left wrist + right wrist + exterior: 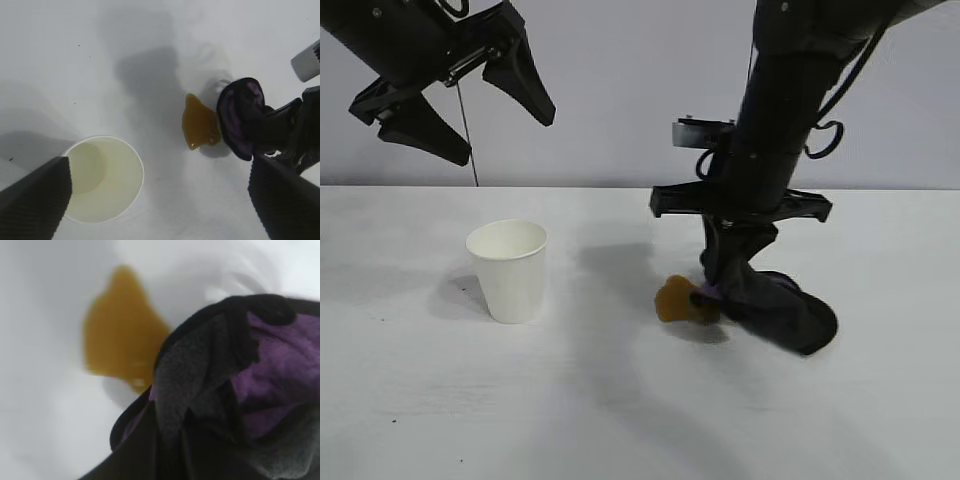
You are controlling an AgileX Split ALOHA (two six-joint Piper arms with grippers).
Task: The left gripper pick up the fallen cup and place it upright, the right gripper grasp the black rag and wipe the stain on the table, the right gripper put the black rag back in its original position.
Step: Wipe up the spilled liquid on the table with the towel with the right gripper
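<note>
Wiping the spill: I am bringing the rag's edge onto the puddle.

On the wide white worktop point(410, 420), my right tool point(722, 272) is clamping the soft black-and-purple rag point(780, 305), its long axis slanting away from the glossy amber stain point(678, 299) touching its leading end, and away from the upright white paper cup point(509, 270). My left tool point(485, 105) is hanging open above the cup.

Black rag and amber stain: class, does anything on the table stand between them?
Nothing visible does. The black rag, held down by the right gripper, sits at the edge of the stain; the cup stands upright well aside.
</note>
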